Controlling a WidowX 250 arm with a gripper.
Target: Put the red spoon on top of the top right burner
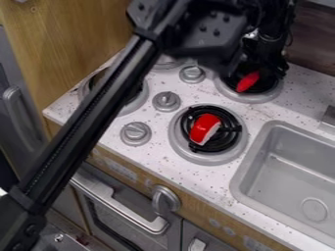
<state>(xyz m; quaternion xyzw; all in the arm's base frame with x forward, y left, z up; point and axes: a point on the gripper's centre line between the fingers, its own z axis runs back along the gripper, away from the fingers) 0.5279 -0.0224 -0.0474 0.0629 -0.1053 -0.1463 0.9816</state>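
Note:
My black gripper (267,59) hangs over the back right burner (256,98), in the upper right of the camera view. The red spoon (248,82) shows as a red oval over this burner's dark coil, just below and left of the gripper. The rest of the spoon is hidden or lost against the black gripper, and I cannot tell whether the two touch.
A red and white toy piece (204,128) lies on the front right burner (241,143). Silver knobs (136,133) stand left of it, and the grey sink (242,179) is at the right. My arm crosses over the left burners.

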